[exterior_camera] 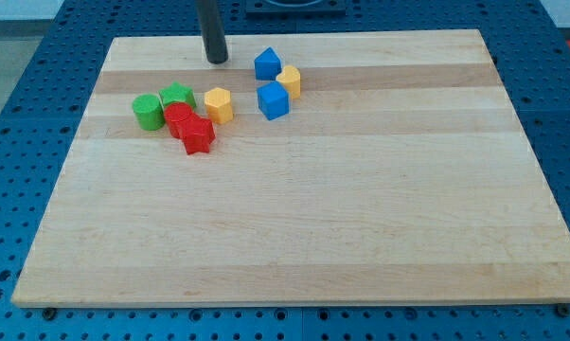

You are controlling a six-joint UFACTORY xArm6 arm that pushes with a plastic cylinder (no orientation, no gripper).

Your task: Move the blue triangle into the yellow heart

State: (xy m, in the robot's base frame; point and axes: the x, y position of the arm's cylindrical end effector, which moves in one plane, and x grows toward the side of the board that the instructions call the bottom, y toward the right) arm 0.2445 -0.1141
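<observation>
The blue triangle point(267, 63) sits near the view's top centre, touching the yellow heart point(289, 80) at its lower right. A blue cube point(274, 100) lies just below the heart. My tip point(216, 60) stands on the board to the left of the blue triangle, about a block's width away, touching no block.
A yellow hexagon point(219, 104) lies left of the blue cube. Further left are a green star point(178, 96), a green cylinder point(148, 111), a red block point(179, 118) and a red star point(199, 136), clustered together. The wooden board point(304, 208) rests on a blue perforated table.
</observation>
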